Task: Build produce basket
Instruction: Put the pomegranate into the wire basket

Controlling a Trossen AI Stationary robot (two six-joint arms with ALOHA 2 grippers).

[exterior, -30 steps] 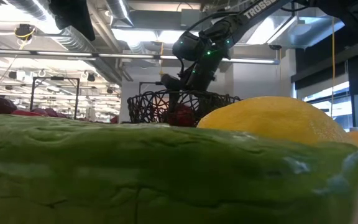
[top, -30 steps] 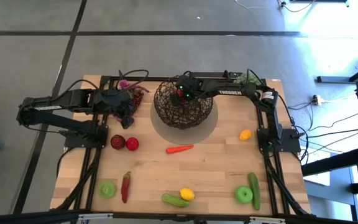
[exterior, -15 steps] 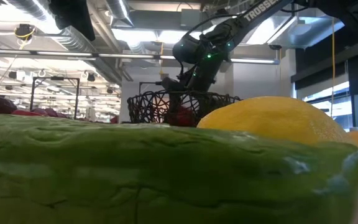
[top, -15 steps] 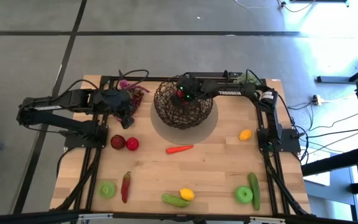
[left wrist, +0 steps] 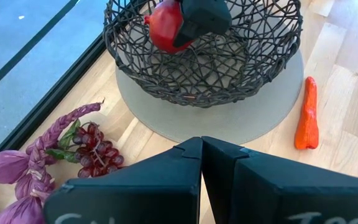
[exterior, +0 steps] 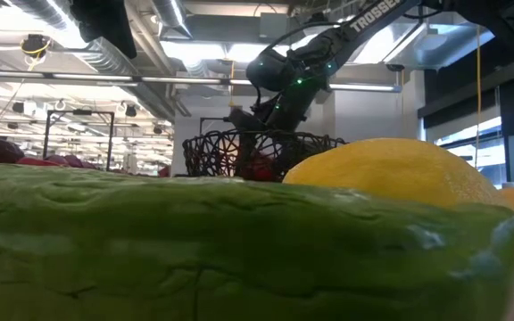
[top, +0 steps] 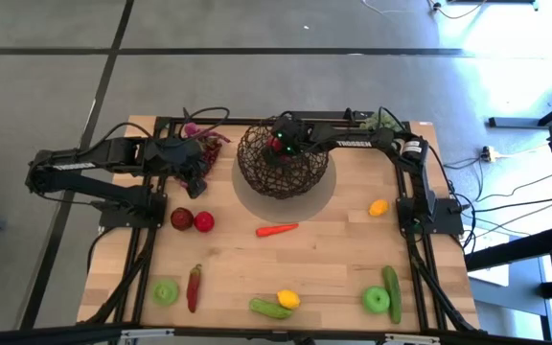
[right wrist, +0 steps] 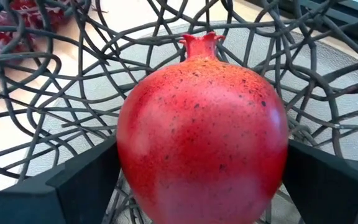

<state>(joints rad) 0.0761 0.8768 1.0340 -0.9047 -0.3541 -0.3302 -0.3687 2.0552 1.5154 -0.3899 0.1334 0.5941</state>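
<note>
The basket [top: 283, 159], a round bowl of dark woven wire, sits on a grey round mat [top: 326, 196] in the upper middle of the high view, at the far part of the tabletop [top: 333, 259]. Inside it the right gripper [top: 278, 146] is around a red pomegranate [right wrist: 202, 127]: the jaws are open on both sides of the fruit, and in the right wrist view it fills the space between them above the basket's mesh floor. In the left wrist view the pomegranate sits within the basket's rim, between the open jaws.

Just left of the basket in the high view, the left gripper [top: 196, 182] hovers high over the tabletop with its jaws closed together and empty. Purple grapes [left wrist: 94, 147] lie beside the mat in the left wrist view, next to a purple braided bunch [left wrist: 27, 163].

Below the basket in the high view lies an orange carrot [top: 277, 230]. To its left are two red apples [top: 192, 220], touching each other. A small yellow-orange fruit [top: 379, 207] lies at the right. Along the lower edge are a green apple [top: 166, 291], a red chilli [top: 194, 287], a green cucumber [top: 269, 309] touching a lemon [top: 288, 299], then a second green apple [top: 377, 300] beside a second cucumber [top: 392, 290].
</note>
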